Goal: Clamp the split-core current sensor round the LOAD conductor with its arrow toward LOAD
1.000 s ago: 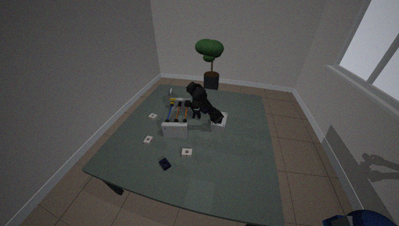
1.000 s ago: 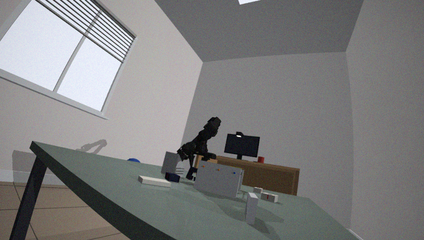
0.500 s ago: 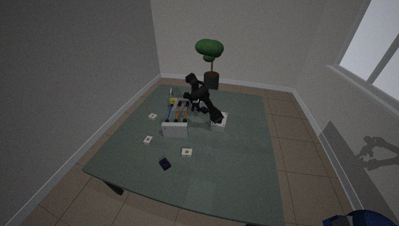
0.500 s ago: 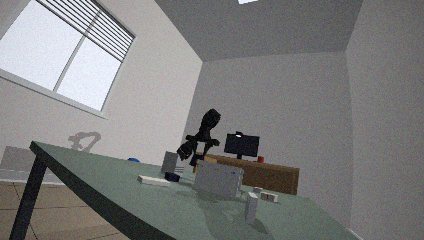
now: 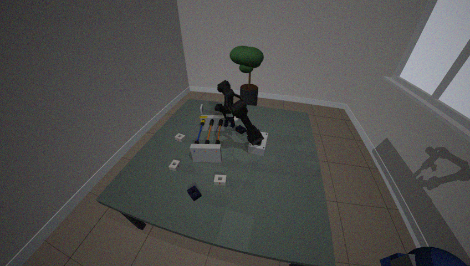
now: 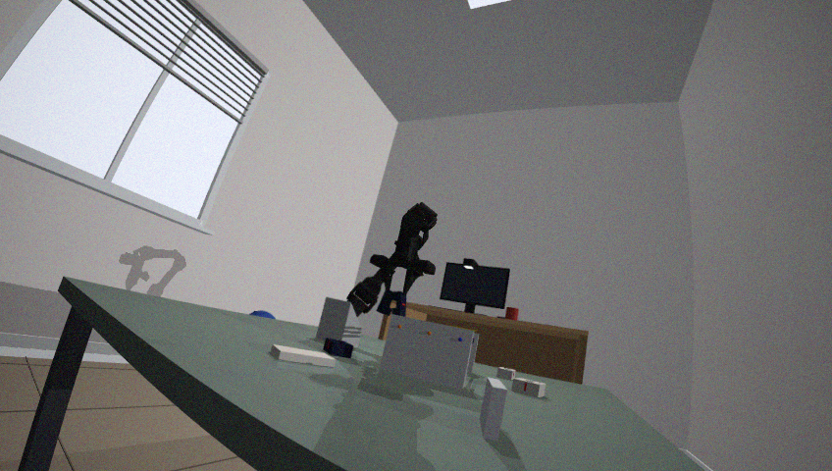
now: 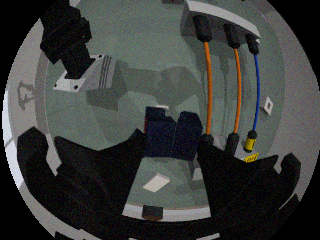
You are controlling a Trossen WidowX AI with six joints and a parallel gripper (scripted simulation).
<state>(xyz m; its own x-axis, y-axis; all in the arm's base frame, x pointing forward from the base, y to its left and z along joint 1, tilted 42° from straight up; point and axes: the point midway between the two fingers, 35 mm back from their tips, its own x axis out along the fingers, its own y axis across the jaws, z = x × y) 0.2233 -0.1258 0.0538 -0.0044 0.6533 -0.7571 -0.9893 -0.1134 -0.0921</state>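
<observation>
My gripper (image 5: pixel 229 122) (image 7: pixel 172 141) is shut on a dark blue split-core sensor (image 6: pixel 398 303) (image 7: pixel 172 136) and holds it above the table, beside the conductor rack's right side in the top view. In the wrist view the sensor's two halves stand side by side, with a notch between their tops. Its arrow cannot be made out. The rack (image 5: pixel 205 154) (image 6: pixel 426 357) carries two orange conductors (image 5: pixel 209 132) (image 7: pixel 209 90) and a blue conductor (image 5: pixel 199 132) (image 7: pixel 257 90). A yellow marker (image 5: pixel 203 117) (image 7: pixel 251 158) stands at the blue conductor's end; its lettering is too small to read. No conductor is inside the sensor.
A second dark blue block (image 5: pixel 240 129) (image 6: pixel 338 347) lies near the arm's white base (image 5: pixel 257 150); another dark one (image 5: pixel 194 193) lies toward the front. White square blocks (image 5: pixel 220 179) (image 5: pixel 174 164) (image 5: pixel 179 137) lie around the rack. An upright white block (image 6: pixel 494 408) stands behind the rack.
</observation>
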